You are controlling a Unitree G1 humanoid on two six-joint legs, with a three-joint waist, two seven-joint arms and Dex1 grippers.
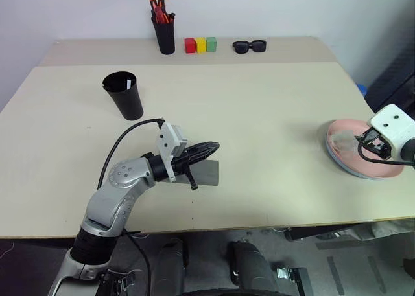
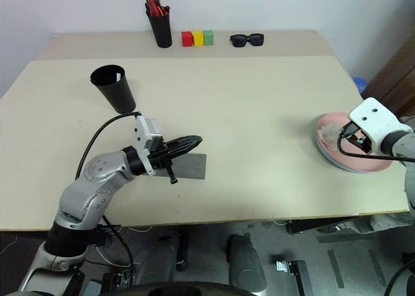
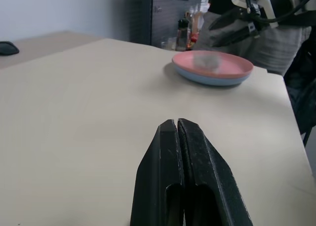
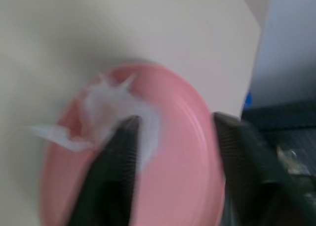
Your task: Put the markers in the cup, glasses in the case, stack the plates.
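Plates sit stacked at 3 o'clock on the tabletop, pink on top of blue, rims aligned as far as I can see. Right end effector is over the near rim, fingers spread, nothing between them. A wispy white piece, likely tissue, lies on the pink surface.

Judgement: the stacking step looks done. To finish it well, lift the right end effector straight off, no sideways drag, so the top plate doesn't slide on the blue one.

Left end effector is over the case at 7 o'clock, fingers pressed together, holding nothing. Case lies flat and looks closed; glasses visible at 12 o'clock, not inside.

Cup is at 10 o'clock, upright, with something white at its rim, likely a marker; can't confirm both.

Distractors at 12 o'clock, untouched: pen holder, coloured blocks, sunglasses.

No readable brands, labels or writing anywhere.
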